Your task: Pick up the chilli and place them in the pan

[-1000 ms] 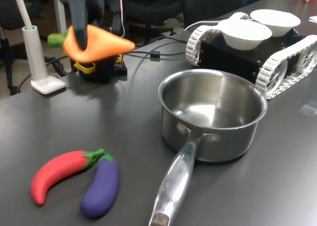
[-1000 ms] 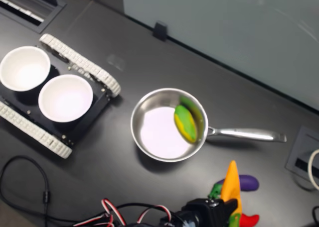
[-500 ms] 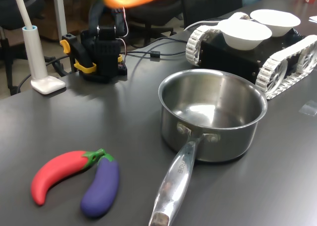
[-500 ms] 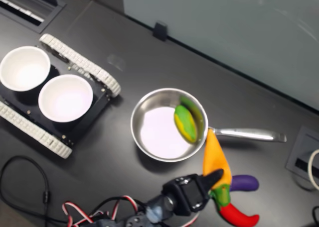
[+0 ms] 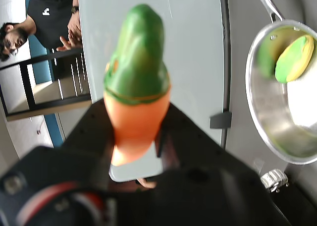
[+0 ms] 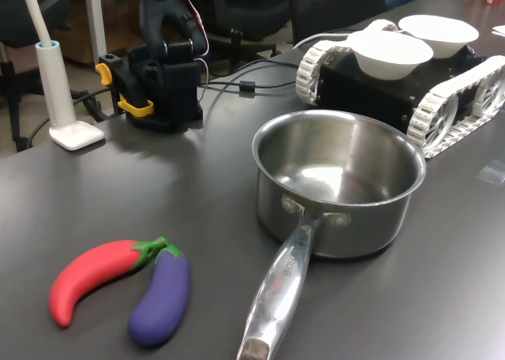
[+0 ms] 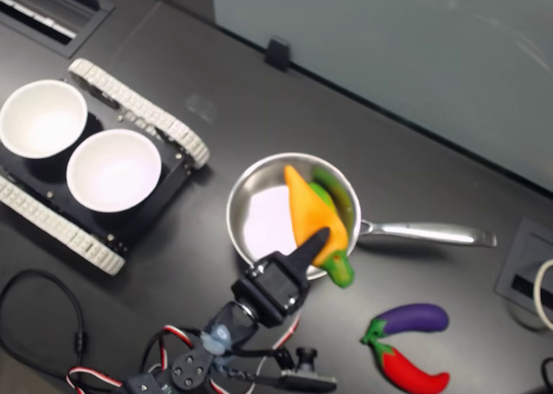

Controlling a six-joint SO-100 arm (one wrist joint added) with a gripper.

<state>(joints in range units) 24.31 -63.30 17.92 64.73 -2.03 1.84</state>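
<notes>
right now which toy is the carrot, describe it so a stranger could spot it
Find the steel pan in the second exterior view; the carrot hangs over it, clamped in the arm's jaws. It is the orange cone with a green stem cap, unlike the red curved chilli toy and purple eggplant on the table.

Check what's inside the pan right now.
The pan isn't empty, despite the bare steel floor in the first exterior view. The yellow-green shape by its wall is a toy. In the second exterior view the held carrot hangs above it, covering part of the interior.
</notes>
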